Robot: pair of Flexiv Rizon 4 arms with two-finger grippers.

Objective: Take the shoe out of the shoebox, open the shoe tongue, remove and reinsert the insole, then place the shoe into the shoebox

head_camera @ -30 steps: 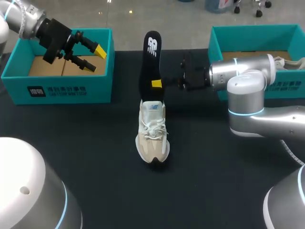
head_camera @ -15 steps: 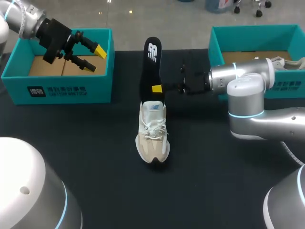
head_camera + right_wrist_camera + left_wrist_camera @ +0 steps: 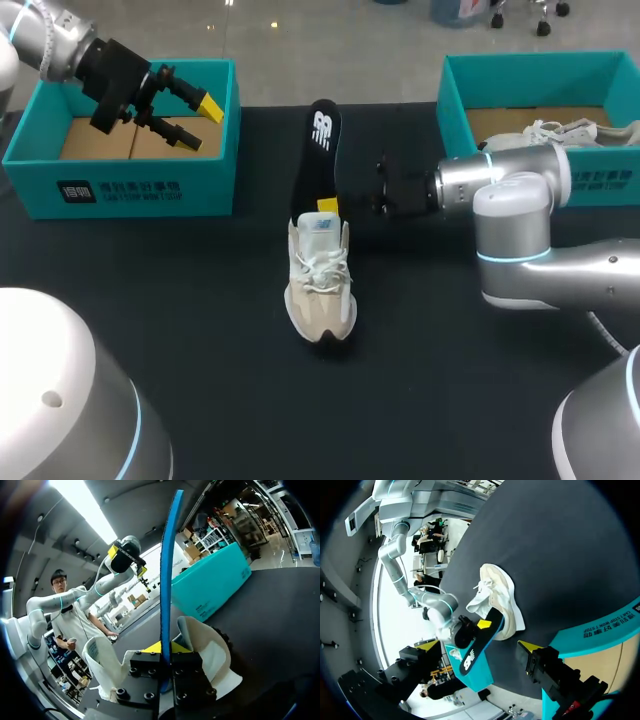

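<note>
Beige lace-up sneaker [image 3: 320, 285] on black counter [image 3: 150, 300], unheld. Black foam insole [image 3: 318, 150] pinched in right tool [image 3: 329, 205] at shoe mouth. Left tool [image 3: 200, 122] gaping above teal shoebox [image 3: 130, 190]. Likely risk: insole buckling or sneaker sliding under push.

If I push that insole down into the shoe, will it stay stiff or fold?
Probably bendy: the insole is very thin edge-on, yet stands nearly straight above the right gripper, so somewhat springy. Likely light: one pinch near its lower end carries it. The shoe sits unheld, so it may slide.
</note>
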